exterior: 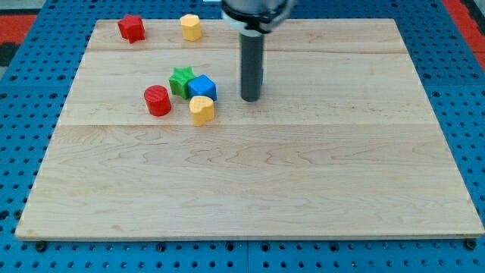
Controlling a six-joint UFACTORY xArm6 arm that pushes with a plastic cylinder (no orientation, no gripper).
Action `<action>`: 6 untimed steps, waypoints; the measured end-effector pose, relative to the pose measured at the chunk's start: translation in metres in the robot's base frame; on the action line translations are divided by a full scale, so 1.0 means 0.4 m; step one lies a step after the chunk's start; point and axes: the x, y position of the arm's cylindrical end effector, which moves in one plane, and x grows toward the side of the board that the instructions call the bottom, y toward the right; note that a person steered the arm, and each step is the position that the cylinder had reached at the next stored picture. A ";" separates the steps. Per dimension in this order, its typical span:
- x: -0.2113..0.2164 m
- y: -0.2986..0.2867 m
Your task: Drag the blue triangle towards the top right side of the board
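Observation:
My tip (250, 98) rests on the wooden board (303, 182), above the middle of the view. A blue block (202, 87) lies a short way to the tip's left, apart from it; its shape looks more like a cube than a triangle. A green star block (181, 80) touches the blue block's left side. A yellow block (201, 110) sits just below the blue block. A red cylinder (158, 100) lies left of the yellow one.
A red block (132, 28) and a second yellow block (190, 26) sit near the board's top left edge. A blue pegboard (23, 98) surrounds the board. The arm's dark body (256, 11) hangs above the top centre.

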 end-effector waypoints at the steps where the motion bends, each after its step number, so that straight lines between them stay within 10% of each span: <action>1: -0.127 0.038; 4: -0.247 -0.058; 6: -0.313 0.147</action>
